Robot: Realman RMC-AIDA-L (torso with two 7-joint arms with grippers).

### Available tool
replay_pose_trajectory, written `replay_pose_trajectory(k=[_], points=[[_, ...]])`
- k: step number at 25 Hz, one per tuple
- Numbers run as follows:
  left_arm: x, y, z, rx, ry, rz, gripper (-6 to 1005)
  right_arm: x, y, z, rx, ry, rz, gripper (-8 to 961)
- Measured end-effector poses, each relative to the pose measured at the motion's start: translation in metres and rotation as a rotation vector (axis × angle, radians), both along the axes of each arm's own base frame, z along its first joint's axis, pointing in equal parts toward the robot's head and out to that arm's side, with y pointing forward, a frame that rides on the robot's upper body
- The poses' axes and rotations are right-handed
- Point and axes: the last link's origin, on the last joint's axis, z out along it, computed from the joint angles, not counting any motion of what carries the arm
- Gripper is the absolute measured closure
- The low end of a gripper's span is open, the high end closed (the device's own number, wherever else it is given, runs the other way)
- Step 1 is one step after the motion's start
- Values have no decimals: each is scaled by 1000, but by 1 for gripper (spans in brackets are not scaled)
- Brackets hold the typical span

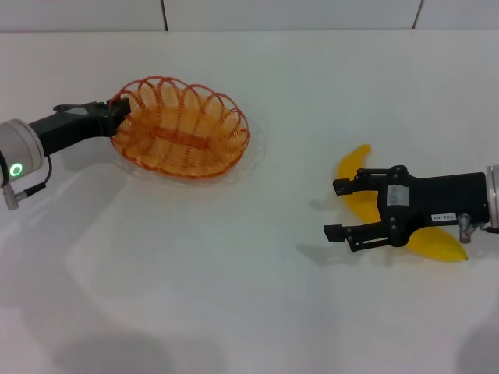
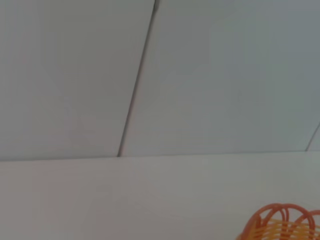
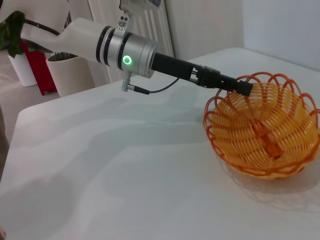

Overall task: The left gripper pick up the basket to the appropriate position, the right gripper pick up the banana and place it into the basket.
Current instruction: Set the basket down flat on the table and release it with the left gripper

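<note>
The orange wire basket (image 1: 183, 128) sits at the far left of the white table (image 1: 234, 296). My left gripper (image 1: 117, 117) is shut on its left rim. The right wrist view shows this too: the left gripper (image 3: 243, 87) pinches the rim of the basket (image 3: 265, 130). A bit of the basket rim (image 2: 282, 222) shows in the left wrist view. The yellow banana (image 1: 352, 165) lies on the table at the right. My right gripper (image 1: 334, 209) is open just above it, its black body covering the banana's middle, fingertips reaching past it toward the left.
The table's far edge meets a white panelled wall (image 1: 234, 12). In the right wrist view, white plant pots (image 3: 70, 75) and a red object (image 3: 37, 70) stand on the floor beyond the table's edge (image 3: 15, 120).
</note>
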Motion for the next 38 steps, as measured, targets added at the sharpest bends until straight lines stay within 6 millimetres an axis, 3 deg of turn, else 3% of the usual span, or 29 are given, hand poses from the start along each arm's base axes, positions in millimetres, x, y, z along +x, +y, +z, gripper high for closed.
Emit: replay_pose_trajectory(k=[17, 27, 33, 36, 38], points=[[7, 2, -6, -42, 39, -36, 892, 0, -1, -1, -2, -1, 7, 93], [6, 1, -8, -51, 54, -42, 774, 0, -2, -3, -13, -6, 12, 93], [6, 2, -8, -49, 79, -52, 539, 0, -2, -3, -13, -6, 13, 93], [6, 3, -7, -44, 87, -58, 294, 1, -3, -3, -12, -6, 8, 93], [8, 4, -5, -40, 88, -70, 227, 2, -4, -2, -10, -4, 1, 93]])
